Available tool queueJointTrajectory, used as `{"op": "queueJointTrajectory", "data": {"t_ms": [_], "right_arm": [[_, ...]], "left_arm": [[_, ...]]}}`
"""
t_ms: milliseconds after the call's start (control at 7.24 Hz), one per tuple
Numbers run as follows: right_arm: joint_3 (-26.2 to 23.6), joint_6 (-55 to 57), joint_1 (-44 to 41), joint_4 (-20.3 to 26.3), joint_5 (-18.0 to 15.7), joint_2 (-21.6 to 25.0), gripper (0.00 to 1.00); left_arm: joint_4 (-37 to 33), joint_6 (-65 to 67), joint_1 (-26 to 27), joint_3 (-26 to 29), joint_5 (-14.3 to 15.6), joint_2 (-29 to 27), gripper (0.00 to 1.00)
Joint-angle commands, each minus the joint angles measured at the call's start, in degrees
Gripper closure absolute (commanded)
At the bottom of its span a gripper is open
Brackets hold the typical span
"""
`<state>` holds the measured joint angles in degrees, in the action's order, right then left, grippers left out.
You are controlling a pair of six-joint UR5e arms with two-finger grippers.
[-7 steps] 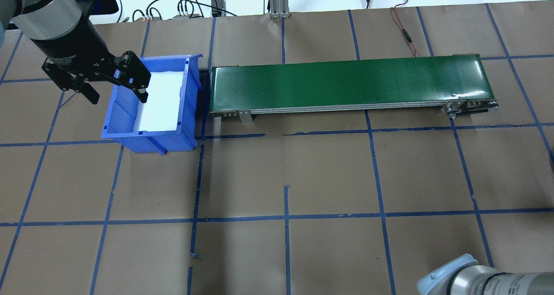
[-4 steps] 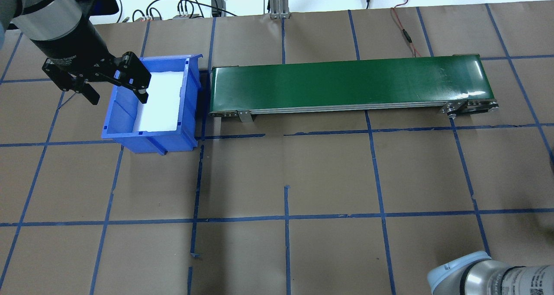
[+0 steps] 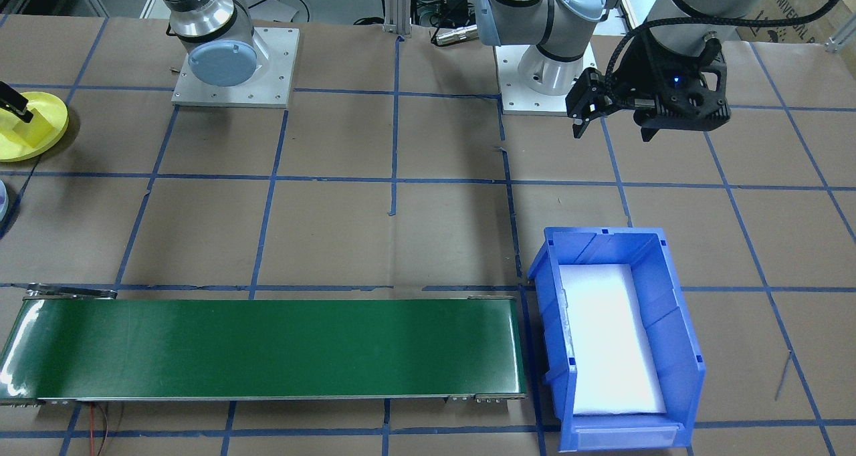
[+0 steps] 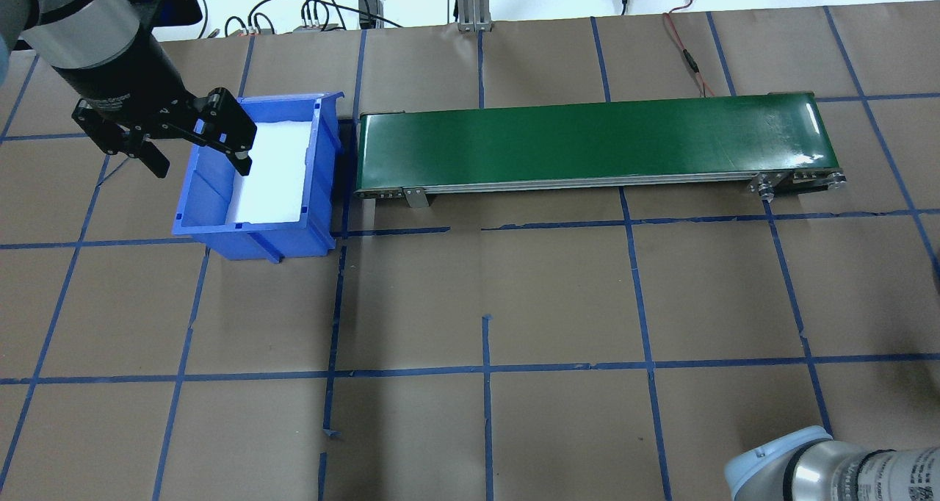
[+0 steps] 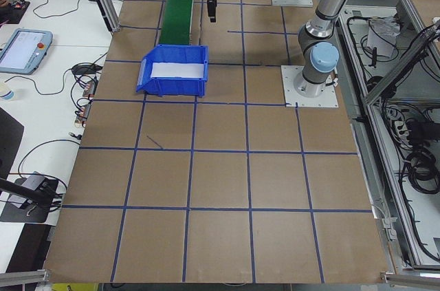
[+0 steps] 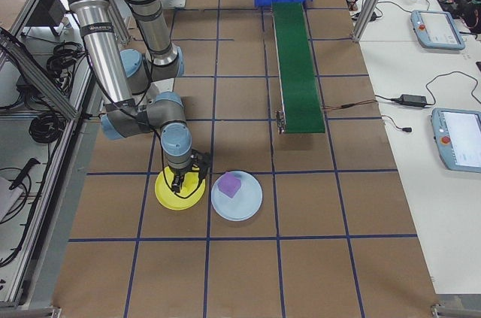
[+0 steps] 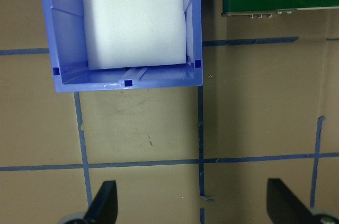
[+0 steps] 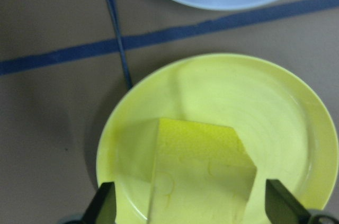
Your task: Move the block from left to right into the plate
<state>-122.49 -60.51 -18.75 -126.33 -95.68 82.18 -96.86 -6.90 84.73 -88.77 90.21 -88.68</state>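
Both fingers of the right gripper (image 8: pixel 185 205) stand spread, unclamped, either side of the yellow block (image 8: pixel 198 173) resting in the yellow plate (image 8: pixel 296 128), so placement looks done and lifting clear is next, while the left gripper (image 4: pixel 197 147) hangs open beside the blue bin (image 4: pixel 257 229)

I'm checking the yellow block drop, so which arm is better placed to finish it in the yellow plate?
The right: its pincer is open around the yellow block on the yellow plate. The left pincer hangs by the blue bin, far away.
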Motion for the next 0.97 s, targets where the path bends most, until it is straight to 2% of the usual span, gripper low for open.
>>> {"op": "queueJointTrajectory", "data": {"t_ms": [0, 138, 276, 414, 552, 829], "right_arm": [[3.3, 16.1, -17.3, 5.1, -0.3, 0.2, 0.00], [8.7, 29.2, -27.3, 14.4, -0.1, 0.3, 0.00], [16.2, 41.6, -36.8, 24.3, 0.7, 0.5, 0.00], [20.9, 48.4, -45.3, 27.7, 2.2, 0.6, 0.00], [23.4, 51.2, -53.1, 28.5, 2.7, 0.8, 0.00], [24.6, 57.4, -67.1, 30.3, 2.6, 7.7, 0.00]], "left_arm": [[0.0, 0.0, 0.0, 0.0, 0.0, 0.0, 0.00], [0.0, 0.0, 0.0, 0.0, 0.0, 0.0, 0.00], [0.0, 0.0, 0.0, 0.0, 0.0, 0.0, 0.00], [0.0, 0.0, 0.0, -0.1, 0.0, 0.0, 0.00], [0.0, 0.0, 0.0, -0.1, 0.1, 0.0, 0.00], [0.0, 0.0, 0.0, -0.1, 0.0, 0.0, 0.00]]}}
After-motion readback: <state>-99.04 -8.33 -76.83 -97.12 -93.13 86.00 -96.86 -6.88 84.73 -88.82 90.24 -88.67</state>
